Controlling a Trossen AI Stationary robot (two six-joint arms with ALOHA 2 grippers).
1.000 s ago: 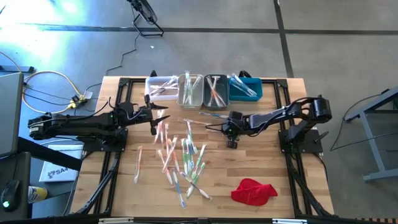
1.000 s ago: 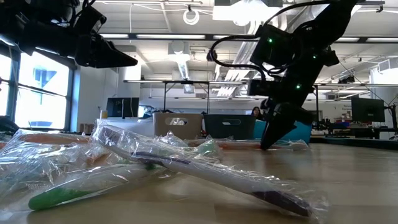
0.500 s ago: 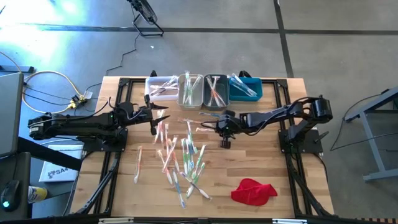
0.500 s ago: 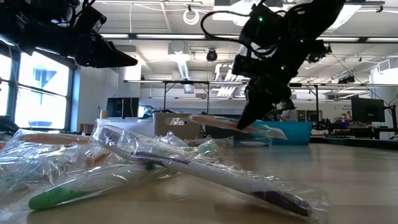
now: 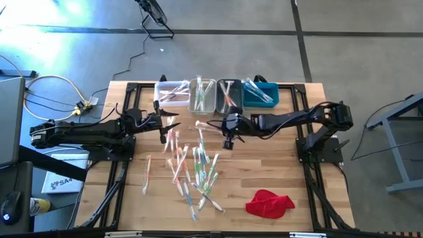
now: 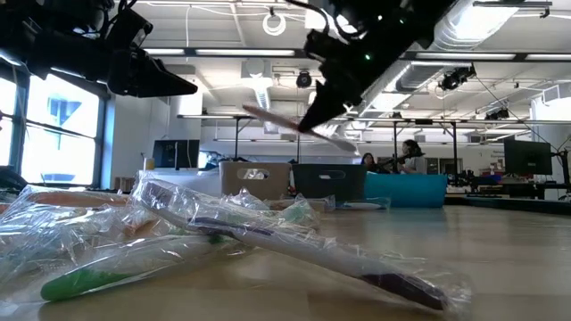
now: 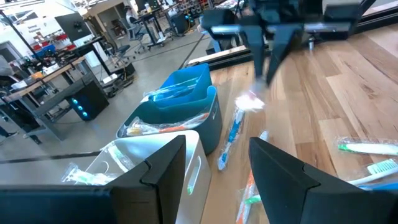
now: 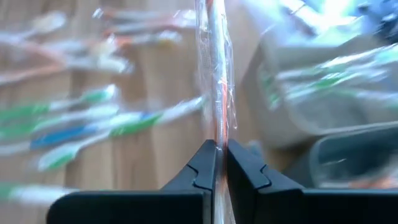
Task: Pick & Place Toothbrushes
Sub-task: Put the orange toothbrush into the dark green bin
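- The table (image 5: 301,182) is pale butcher-block wood with visible plank seams, framed by black metal rails.
- Dozens of thin toothbrushes (image 5: 192,165) in crinkly clear wrappers lie scattered across the middle of the high view, their handles pink, orange, green, blue and white.
- In the low view the nearest wrapped brushes (image 6: 294,245) fill the lower left, the plastic glossy and creased.
- Along the top edge of the table stand four small rectangular bins in a row: a white bin (image 5: 173,93), a clear-grey bin (image 5: 201,96), a dark grey bin (image 5: 229,96) and a blue bin (image 5: 260,94), each already holding wrapped brushes.
- A crumpled red cloth (image 5: 269,202) lies at the lower right of the table.
- The right gripper (image 5: 229,137) reaches to the centre of the high view, just below the dark grey bin, fingers pinched tight.
- Clamped between those fingers is one wrapped toothbrush with an orange-pink handle (image 8: 214,74); it runs straight out from the fingertips in the right wrist view, and in the low view it hangs tilted above the table, clear of the pile.
- The left gripper (image 5: 173,119) waits at the centre left, beside the white bin, its two dark fingers (image 7: 283,180) spread apart with nothing between them.
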